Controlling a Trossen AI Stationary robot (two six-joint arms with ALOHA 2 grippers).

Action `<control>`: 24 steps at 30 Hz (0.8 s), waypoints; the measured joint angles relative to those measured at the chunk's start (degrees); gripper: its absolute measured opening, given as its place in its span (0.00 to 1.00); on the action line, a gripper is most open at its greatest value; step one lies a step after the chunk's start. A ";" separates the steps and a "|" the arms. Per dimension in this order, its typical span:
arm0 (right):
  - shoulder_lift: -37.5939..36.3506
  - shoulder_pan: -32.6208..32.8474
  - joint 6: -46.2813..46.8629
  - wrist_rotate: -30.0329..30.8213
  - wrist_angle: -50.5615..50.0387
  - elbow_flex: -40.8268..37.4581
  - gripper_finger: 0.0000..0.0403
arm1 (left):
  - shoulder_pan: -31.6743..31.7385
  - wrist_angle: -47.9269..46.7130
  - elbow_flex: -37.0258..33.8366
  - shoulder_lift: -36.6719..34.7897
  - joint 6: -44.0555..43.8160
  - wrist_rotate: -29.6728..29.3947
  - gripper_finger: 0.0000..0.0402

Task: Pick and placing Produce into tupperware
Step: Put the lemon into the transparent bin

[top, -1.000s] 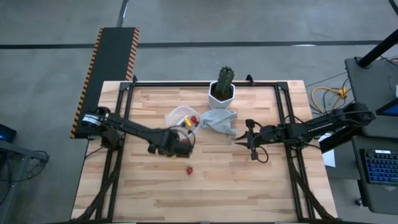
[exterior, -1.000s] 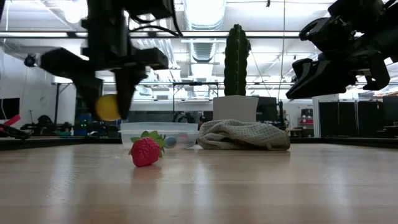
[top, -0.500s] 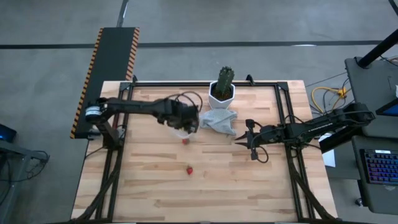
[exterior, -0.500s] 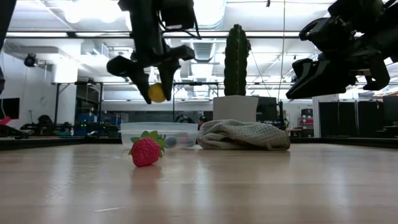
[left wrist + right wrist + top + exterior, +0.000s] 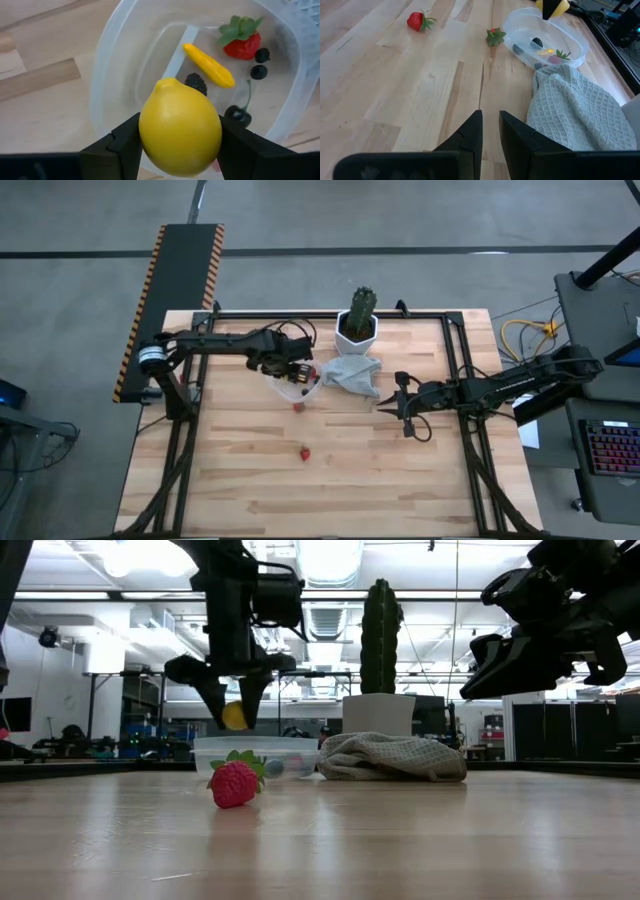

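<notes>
My left gripper [image 5: 180,150] is shut on the yellow lemon [image 5: 180,132] and hangs just above the round clear tupperware [image 5: 115,75]. In the low view the lemon [image 5: 234,717] is a little above the tupperware's rim [image 5: 255,743]. Inside lie a strawberry [image 5: 242,42], a yellow piece [image 5: 207,65] and small dark berries [image 5: 259,72]. Two strawberries lie on the table's wood, one close to the tupperware [image 5: 298,407] and one nearer the near edge [image 5: 305,452]. My right gripper [image 5: 385,405] waits above the table, right of the cloth, open by a narrow gap [image 5: 490,135]. My left gripper pinches the lemon across its middle, one finger [image 5: 127,142] on each side [image 5: 235,145], coming from above and pointing down. The lemon is lifted clear, hanging between the fingertips [image 5: 232,705] over the tupperware's open top.
A crumpled blue-grey cloth [image 5: 352,373] lies right beside the tupperware, touching it on its right. The cactus [image 5: 361,305] in a white pot [image 5: 355,335] stands at the far edge behind the cloth. Bare wood spreads across the table's near half [image 5: 330,490].
My left gripper, still shut on the lemon, has moved from the table's middle toward the far edge until it stood over the tupperware. It then came down slightly toward the rim. My right arm has kept still.
</notes>
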 joint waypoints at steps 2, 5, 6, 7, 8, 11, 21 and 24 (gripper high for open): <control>-0.01 0.01 0.00 0.01 0.01 0.00 0.14 | 0.00 1.95 -0.98 0.00 -0.13 -0.02 0.46; -0.02 0.00 0.02 0.02 -0.01 0.00 0.14 | 0.00 5.35 -3.08 0.00 -0.15 1.38 0.46; -0.02 0.00 0.02 0.02 -0.04 0.00 0.14 | 0.00 5.83 -3.46 0.00 -0.15 1.49 0.46; -0.01 0.02 0.02 0.01 -0.05 0.00 0.14 | 0.00 6.17 -3.62 0.00 -0.15 1.48 0.46; 0.00 0.02 0.02 0.02 -0.06 -0.02 0.14 | 0.00 6.21 -3.65 0.00 -0.14 1.35 0.46; 0.00 0.00 0.02 0.02 -0.09 0.00 0.14 | 0.00 6.23 -3.92 0.00 -0.15 1.32 0.46; -0.02 0.01 0.05 0.02 -0.15 0.00 0.14 | 0.00 6.93 -6.00 0.00 -0.21 2.34 0.52; -0.01 0.00 0.05 0.02 -0.15 0.00 0.14 | -0.02 7.14 -5.99 0.00 -0.17 2.36 0.56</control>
